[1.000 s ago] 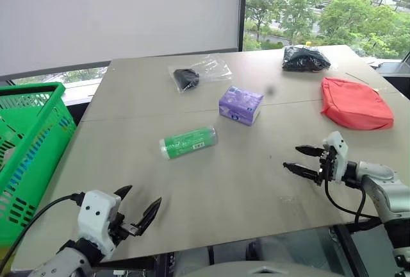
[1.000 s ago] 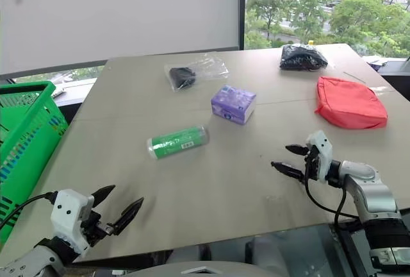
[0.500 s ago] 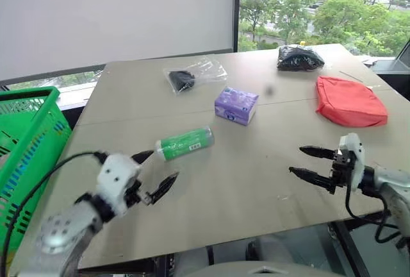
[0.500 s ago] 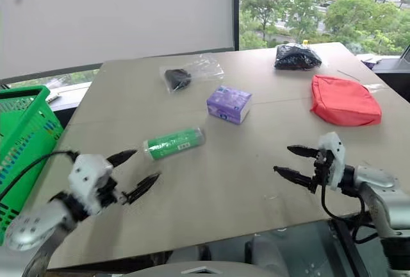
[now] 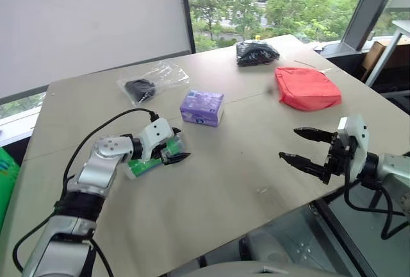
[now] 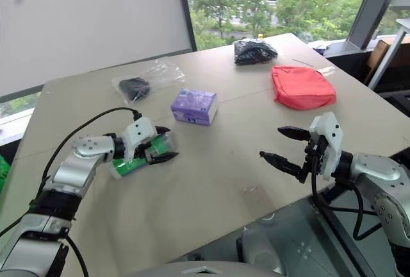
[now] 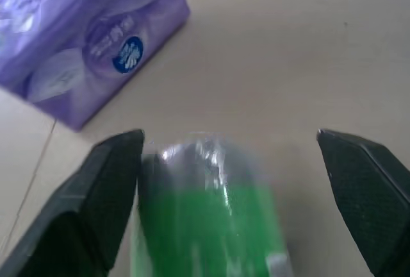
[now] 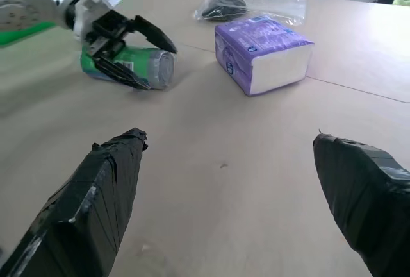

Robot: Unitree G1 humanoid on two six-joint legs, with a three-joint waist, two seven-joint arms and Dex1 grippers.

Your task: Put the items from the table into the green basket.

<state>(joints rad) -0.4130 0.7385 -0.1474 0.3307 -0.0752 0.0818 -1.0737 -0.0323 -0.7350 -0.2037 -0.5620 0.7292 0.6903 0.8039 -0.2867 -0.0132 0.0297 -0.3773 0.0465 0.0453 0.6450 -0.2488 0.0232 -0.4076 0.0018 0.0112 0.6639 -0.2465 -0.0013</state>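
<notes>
Left gripper point(image 6: 160, 149) is straddling the green tube point(image 6: 131, 159) on the tabletop point(image 6: 211, 181), fingers spread for a grasp; right gripper point(image 6: 287, 147) is hovering, released, above the near edge

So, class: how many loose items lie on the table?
5. Tube between the left jaws; tissue pack mid-table; clear bag beyond it; black bundle at the far edge; red pouch nearer right.

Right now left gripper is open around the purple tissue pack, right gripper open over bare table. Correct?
Not quite. The left gripper is open around the green-and-white tube, not the purple tissue pack, which lies beyond it; the left wrist view shows this. The right gripper is open over bare table, as you said.
</notes>
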